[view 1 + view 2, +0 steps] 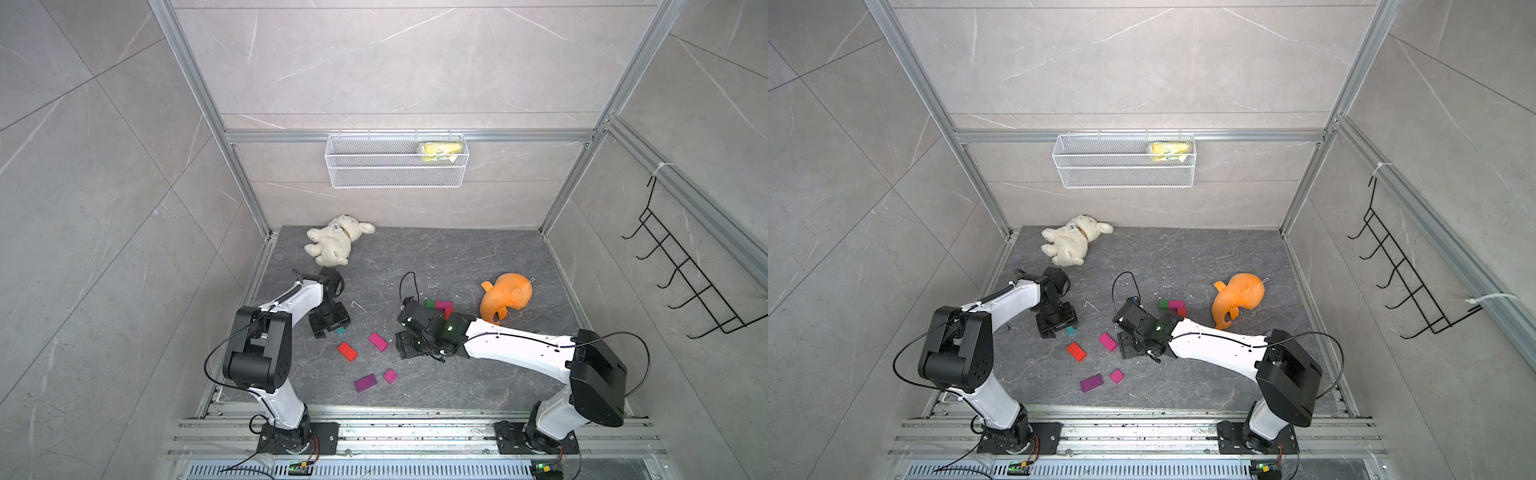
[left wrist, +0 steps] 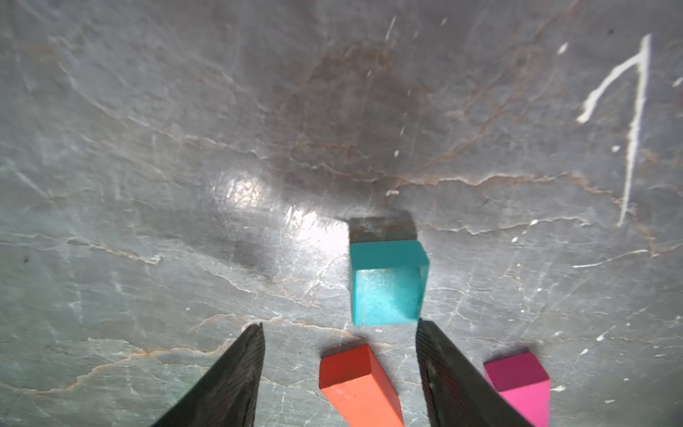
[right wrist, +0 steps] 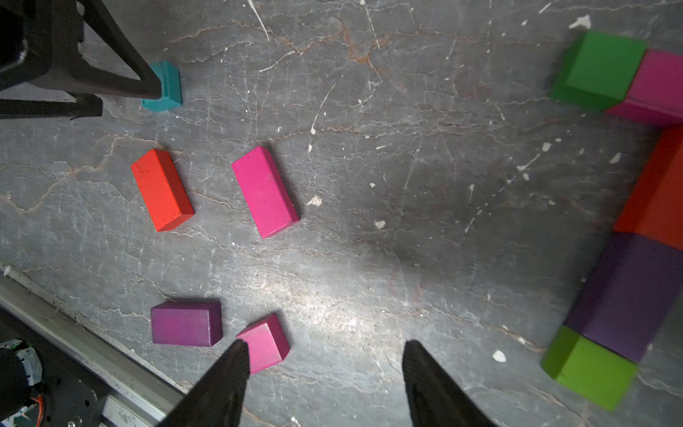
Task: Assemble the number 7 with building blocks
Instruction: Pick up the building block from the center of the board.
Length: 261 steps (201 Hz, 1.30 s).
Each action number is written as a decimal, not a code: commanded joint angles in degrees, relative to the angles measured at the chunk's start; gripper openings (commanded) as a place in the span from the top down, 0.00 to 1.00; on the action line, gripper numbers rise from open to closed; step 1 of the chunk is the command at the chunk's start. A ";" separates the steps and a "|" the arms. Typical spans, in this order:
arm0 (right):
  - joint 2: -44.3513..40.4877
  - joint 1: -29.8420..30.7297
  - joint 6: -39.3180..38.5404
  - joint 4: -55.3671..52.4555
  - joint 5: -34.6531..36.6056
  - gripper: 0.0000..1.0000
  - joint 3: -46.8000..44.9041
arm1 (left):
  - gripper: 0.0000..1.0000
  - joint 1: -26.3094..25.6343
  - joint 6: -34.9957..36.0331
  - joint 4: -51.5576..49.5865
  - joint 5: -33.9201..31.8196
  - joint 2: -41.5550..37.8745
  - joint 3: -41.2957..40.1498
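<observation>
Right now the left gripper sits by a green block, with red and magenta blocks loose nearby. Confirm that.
Wrong colour: the left gripper sits by the teal block, as the left wrist view shows. The red block and magenta block lie loose nearby.

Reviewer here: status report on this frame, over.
Left gripper open, at teal block. Right gripper open, empty. One seven laid out; five blocks loose. Nothing blocking.
</observation>
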 commanded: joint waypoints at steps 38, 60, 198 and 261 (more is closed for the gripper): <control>2.55 0.40 1.16 0.99 -0.24 0.32 0.45 | 0.32 0.27 0.18 0.94 0.88 2.46 2.02; 2.81 0.41 1.70 0.98 -0.24 0.32 0.36 | 0.32 0.23 0.30 1.51 1.05 3.39 1.68; 5.74 0.36 2.08 -0.25 -0.38 0.32 2.02 | 0.74 0.23 -0.96 3.72 2.42 5.49 0.98; 6.30 0.41 2.86 0.32 -0.95 0.31 2.91 | 0.77 0.27 -9.02 7.69 7.30 6.01 3.00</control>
